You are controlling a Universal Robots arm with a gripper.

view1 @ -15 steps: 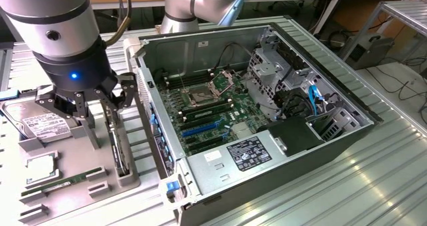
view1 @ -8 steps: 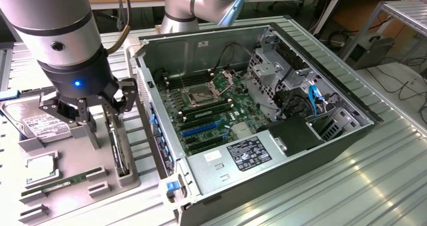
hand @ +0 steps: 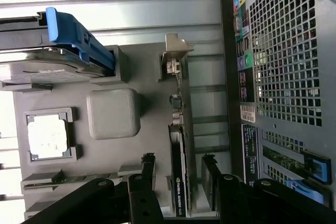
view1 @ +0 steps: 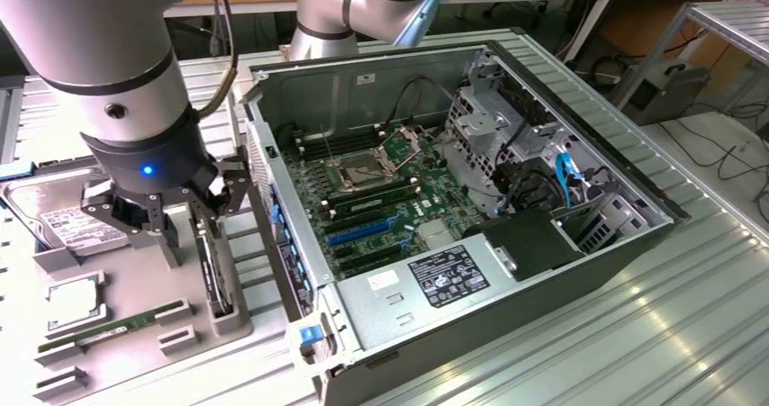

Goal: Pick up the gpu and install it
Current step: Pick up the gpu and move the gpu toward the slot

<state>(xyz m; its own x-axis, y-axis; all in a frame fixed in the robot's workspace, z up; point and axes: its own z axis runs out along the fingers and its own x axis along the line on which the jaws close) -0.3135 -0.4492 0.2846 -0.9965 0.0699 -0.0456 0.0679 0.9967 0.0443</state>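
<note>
On the grey holder tray (view1: 132, 275) at the exterior view's left, just beside the open computer case (view1: 481, 280), the gpu (view1: 216, 280) stands on edge in its slot; the arm hangs directly above it; the jaws are spread open, one of the fingers (hand: 148, 174) on each side of the card, with a gap showing on both sides in the wrist view; the gpu (hand: 178, 161) is ungripped, its silvery bracket (hand: 176, 56) at the end away from the jaws; a hard drive (view1: 67, 226), a processor (view1: 75, 302) and a RAM stick (view1: 108, 328) share the tray; the ribbed metal counter (view1: 649, 334) carries everything.
</note>
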